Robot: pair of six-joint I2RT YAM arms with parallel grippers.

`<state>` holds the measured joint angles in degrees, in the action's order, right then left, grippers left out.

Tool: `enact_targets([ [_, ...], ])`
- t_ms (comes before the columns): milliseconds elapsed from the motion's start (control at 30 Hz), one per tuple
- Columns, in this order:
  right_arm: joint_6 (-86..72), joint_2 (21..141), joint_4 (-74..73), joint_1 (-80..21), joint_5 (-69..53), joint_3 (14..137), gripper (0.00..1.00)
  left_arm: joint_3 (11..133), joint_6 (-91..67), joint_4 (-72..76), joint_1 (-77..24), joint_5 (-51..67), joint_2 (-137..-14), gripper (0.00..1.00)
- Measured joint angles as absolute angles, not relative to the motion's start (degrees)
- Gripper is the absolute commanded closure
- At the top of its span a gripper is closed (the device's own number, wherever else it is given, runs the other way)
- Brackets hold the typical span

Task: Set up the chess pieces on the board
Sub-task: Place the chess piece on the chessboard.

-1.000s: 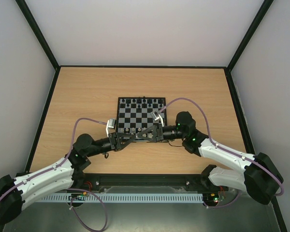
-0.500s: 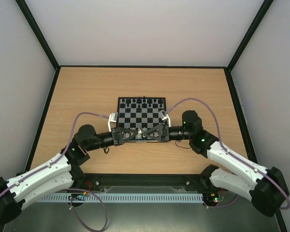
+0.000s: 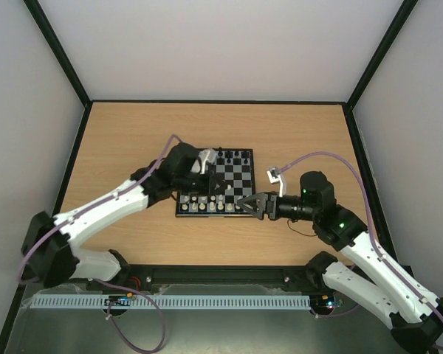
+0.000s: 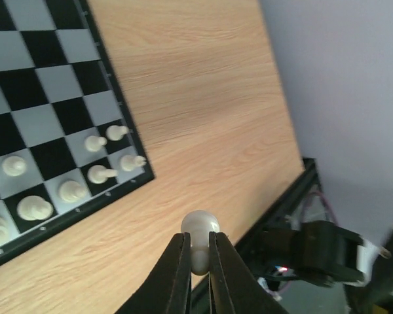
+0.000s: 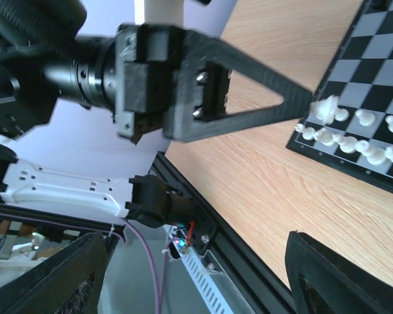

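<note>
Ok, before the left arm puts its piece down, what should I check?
1. Left gripper shut on piece: ok.
2. Right gripper open and empty: ok.
3. Right gripper away from board: not ok, it is over the near right corner.
4. Target square free: cannot tell.
5. Piece upright in the grip: cannot tell.

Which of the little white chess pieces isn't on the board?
The round-headed white piece pinched in the left tool; the other white pieces in view sit on the board.
</note>
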<state>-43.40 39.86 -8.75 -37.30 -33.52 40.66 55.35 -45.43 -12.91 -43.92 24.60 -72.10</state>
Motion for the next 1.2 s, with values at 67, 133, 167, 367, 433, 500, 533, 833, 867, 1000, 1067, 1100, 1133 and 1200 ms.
enact_targets([
  [67, -42.6, 39.1, -11.2, -37.3, -32.4, 40.7, 0.24, 60.2, -42.1, -18.1, -43.8, 22.9, -77.6, 0.98],
  [133, -41.7, 38.5, -13.4, -37.3, -31.0, 40.7, 0.24, 64.4, -39.2, -22.3, -43.8, 20.8, -82.1, 0.98],
  [167, -41.3, 38.2, -14.3, -37.3, -30.5, 40.7, 0.24, 66.5, -37.8, -24.6, -43.8, 19.6, -84.2, 0.98],
  [367, -38.9, 37.1, -18.7, -37.3, -28.4, 40.8, 0.23, 79.3, -31.2, -36.9, -44.9, 10.8, -96.7, 0.98],
  [433, -38.4, 36.8, -19.7, -37.3, -28.0, 40.8, 0.23, 84.0, -29.6, -41.0, -46.1, 7.4, -100.9, 0.98],
  [500, -37.6, 36.5, -20.3, -37.3, -27.8, 40.8, 0.23, 88.6, -28.3, -44.9, -47.7, 4.4, -104.7, 0.98],
  [533, -37.3, 36.4, -20.7, -37.3, -27.7, 40.8, 0.23, 90.5, -27.7, -46.2, -48.4, 3.2, -106.3, 0.98],
  [833, -34.9, 35.2, -22.6, -37.3, -27.3, 40.8, 0.23, 98.1, -24.5, -56.2, -51.8, -3.7, -115.1, 0.98],
  [867, -34.9, 35.2, -22.7, -37.3, -27.3, 40.8, 0.23, 98.1, -24.5, -56.4, -51.8, -3.8, -115.2, 0.98],
  [1000, -34.4, 35.1, -22.7, -37.3, -27.3, 40.8, 0.23, 98.1, -24.4, -56.5, -52.1, -5.2, -115.5, 0.98],
  [1067, -34.2, 35.1, -22.8, -37.3, -27.3, 40.8, 0.23, 98.0, -24.4, -56.1, -52.1, -5.5, -115.5, 0.98],
  [1100, -34.1, 35.1, -22.8, -37.3, -27.3, 40.8, 0.23, 97.9, -24.4, -55.8, -52.1, -5.5, -115.5, 0.98],
  [1133, -34.0, 35.1, -22.9, -37.3, -27.3, 40.8, 0.23, 97.8, -24.4, -55.5, -52.2, -5.5, -115.5, 0.98],
  [1200, -33.8, 35.1, -22.9, -37.3, -27.3, 40.8, 0.23, 97.6, -24.4, -54.8, -52.4, -5.4, -115.5, 0.98],
])
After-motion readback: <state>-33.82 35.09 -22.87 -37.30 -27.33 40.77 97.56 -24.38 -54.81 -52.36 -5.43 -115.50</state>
